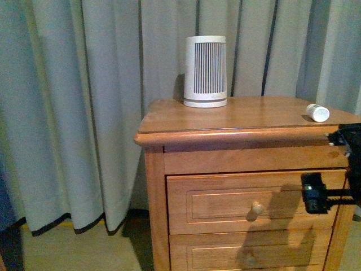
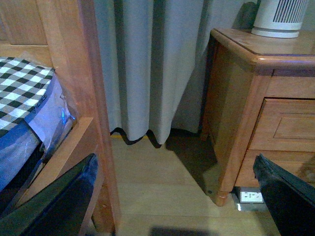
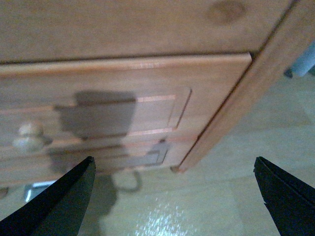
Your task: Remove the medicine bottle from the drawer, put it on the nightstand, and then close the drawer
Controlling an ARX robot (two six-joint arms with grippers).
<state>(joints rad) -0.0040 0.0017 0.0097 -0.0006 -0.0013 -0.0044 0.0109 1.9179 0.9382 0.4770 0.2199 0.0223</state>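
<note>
On the nightstand's (image 1: 242,121) right front corner lies the medicine bottle (image 1: 317,112), a small white cylinder tipped on its side, its round end turned toward my body camera. Only the front view catches it; neither wrist camera does. Well to its left on the same rounded-edge top stands a tall white ribbed device (image 1: 205,71), upright against grey curtains (image 1: 84,113).

Below the top, the drawer (image 1: 248,203) sits flush in the cabinet, panelled front and round wooden knob (image 1: 256,208) facing out. My right gripper (image 1: 313,193) hangs in front of that drawer's right end, dark against the honey wood and casting a shadow across the panel. Its wrist camera looks at the drawer face close up, blurred, with the knob (image 3: 29,136) off to one side and my two black fingers (image 3: 54,206) spread wide, nothing between them.

My left gripper (image 2: 172,206) is out of the front view. Its own camera shows its fingers (image 2: 59,206) likewise spread wide and empty, low over a pale wood floor (image 2: 162,187), between a wooden bed frame (image 2: 93,98) with checked bedding (image 2: 22,88) and the nightstand's side, a wall socket (image 2: 251,196) by one turned foot.
</note>
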